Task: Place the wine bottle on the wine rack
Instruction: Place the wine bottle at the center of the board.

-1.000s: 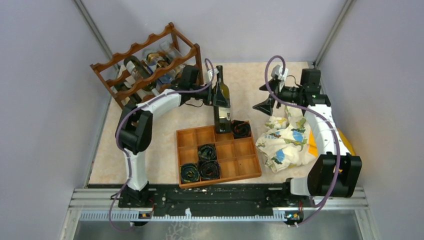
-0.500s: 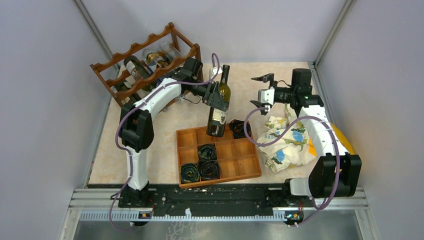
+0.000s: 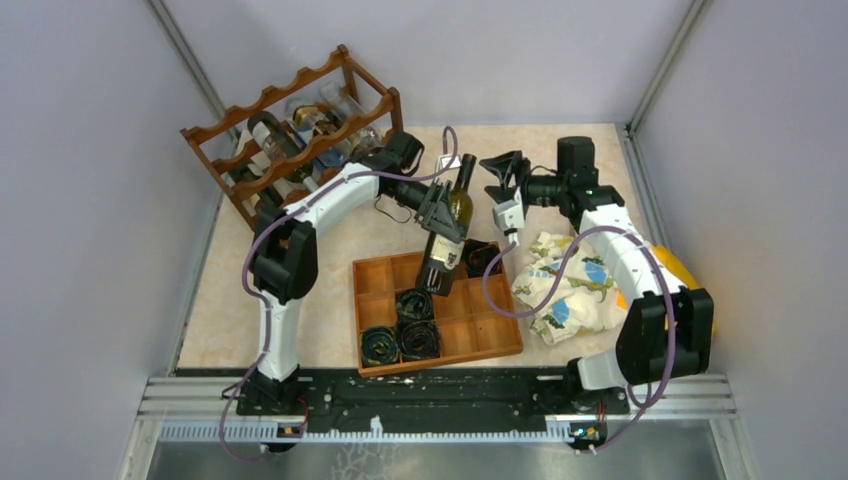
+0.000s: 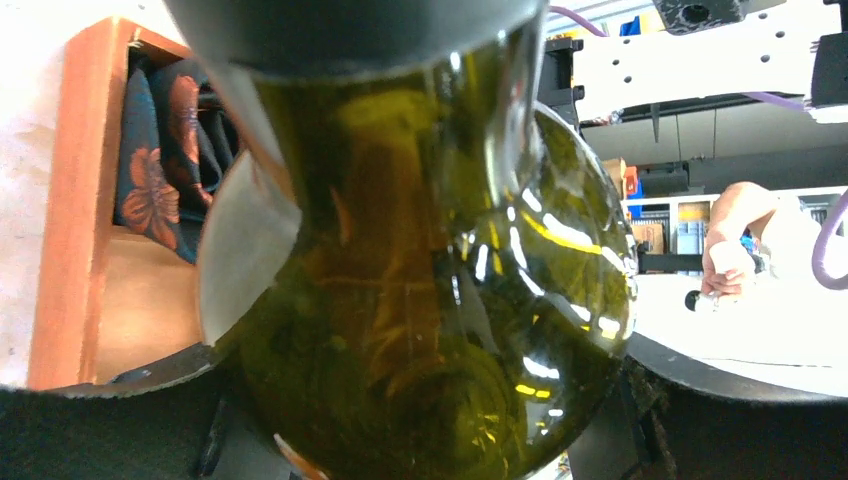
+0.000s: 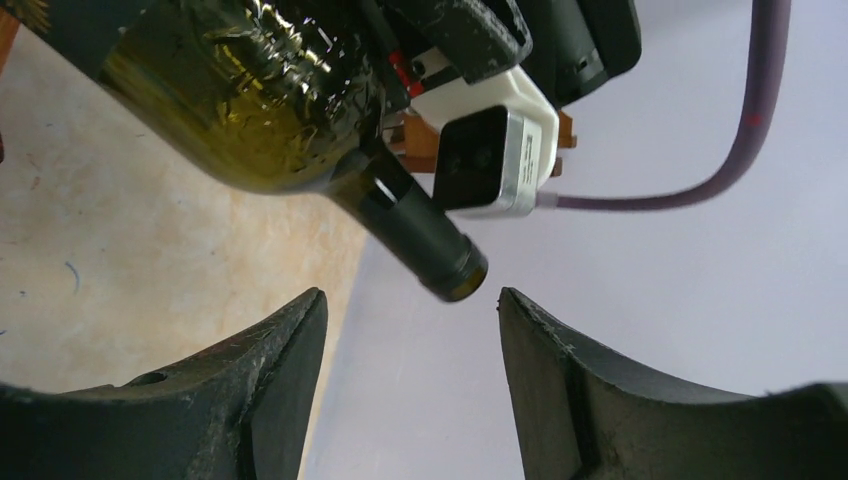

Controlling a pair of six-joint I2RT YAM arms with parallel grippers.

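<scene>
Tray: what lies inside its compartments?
Four dark rolled cloths: three toward the front left, one back right. The other compartments of the tray that show look bare. The tilted bottle covers part of the back row; what lies there is hidden.

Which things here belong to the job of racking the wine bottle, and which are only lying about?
For the job: wine bottle, wine rack, left claw gripping the bottle, right claw open by its neck.
Lying about: compartment tray, rolled cloths in it, printed cloth.
</scene>
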